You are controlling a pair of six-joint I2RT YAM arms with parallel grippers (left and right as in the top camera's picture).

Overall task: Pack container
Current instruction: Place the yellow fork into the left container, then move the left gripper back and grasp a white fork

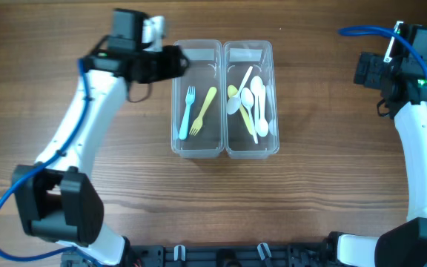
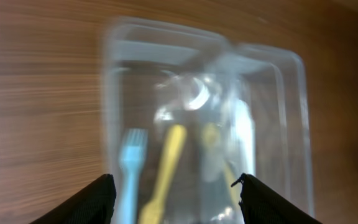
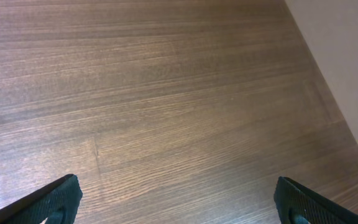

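Two clear plastic containers stand side by side at mid-table. The left container (image 1: pixel 196 144) holds a blue fork (image 1: pixel 186 113) and a yellow fork (image 1: pixel 204 111). The right container (image 1: pixel 252 147) holds several white and yellow-green spoons (image 1: pixel 252 106). My left gripper (image 1: pixel 175 62) is open and empty, at the far left corner of the left container. The left wrist view is blurred and shows the blue fork (image 2: pixel 128 180) and yellow fork (image 2: pixel 165 174) between my open fingers (image 2: pixel 176 199). My right gripper (image 1: pixel 365 70) is open and empty over bare wood at the far right (image 3: pixel 176 199).
The wooden table (image 1: pixel 325 185) surrounds the containers. A pale wall edge (image 3: pixel 347 56) shows at the right in the right wrist view. The arm bases stand at the front edge of the table.
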